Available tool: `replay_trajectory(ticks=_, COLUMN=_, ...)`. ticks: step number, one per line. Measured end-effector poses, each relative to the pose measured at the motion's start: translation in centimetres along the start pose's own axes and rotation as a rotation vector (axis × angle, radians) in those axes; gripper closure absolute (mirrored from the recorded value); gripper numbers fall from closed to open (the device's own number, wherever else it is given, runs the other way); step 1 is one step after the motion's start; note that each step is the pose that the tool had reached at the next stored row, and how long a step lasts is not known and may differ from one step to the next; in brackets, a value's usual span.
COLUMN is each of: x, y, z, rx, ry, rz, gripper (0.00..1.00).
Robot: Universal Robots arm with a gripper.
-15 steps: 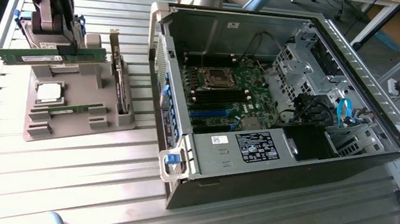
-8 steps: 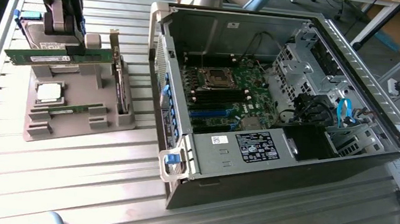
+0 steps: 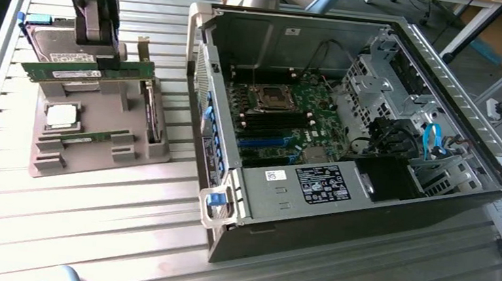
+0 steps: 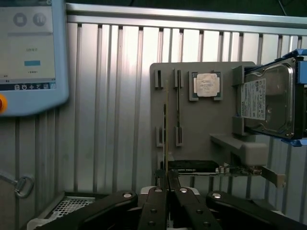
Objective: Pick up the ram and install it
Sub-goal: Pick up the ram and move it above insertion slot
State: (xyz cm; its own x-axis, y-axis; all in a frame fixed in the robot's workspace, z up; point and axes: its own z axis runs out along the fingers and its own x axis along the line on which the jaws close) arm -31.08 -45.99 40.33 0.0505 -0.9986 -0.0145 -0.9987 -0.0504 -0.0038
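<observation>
Fingers (image 4: 157, 194) pinched the ram (image 3: 52, 71) at mid-length, holding it above the grey tray (image 3: 95, 157) on the table (image 3: 89, 222). Second ram (image 3: 87, 138) sat in a tray slot. Open PC case (image 3: 270, 33) stood beside.

Item: ram (image 3: 57, 71), long narrow green stick, white label. Level, standing on long edge, raised above gray holder (image 3: 94, 161). Wrist view: edge-on (image 4: 166, 129).

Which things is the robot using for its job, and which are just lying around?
For the job: the ram, gripped in the hand; the open computer case with its motherboard.
Lying about: the other ram stick, processor chip, hard drive, expansion card, touchscreen pendant.
</observation>
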Motion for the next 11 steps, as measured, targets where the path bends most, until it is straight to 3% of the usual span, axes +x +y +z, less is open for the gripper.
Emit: replay_trajectory(ticks=11, x=0.1, y=-1.51, z=0.01, rx=-0.0008, ry=-0.0001, rz=0.000, gripper=0.88)
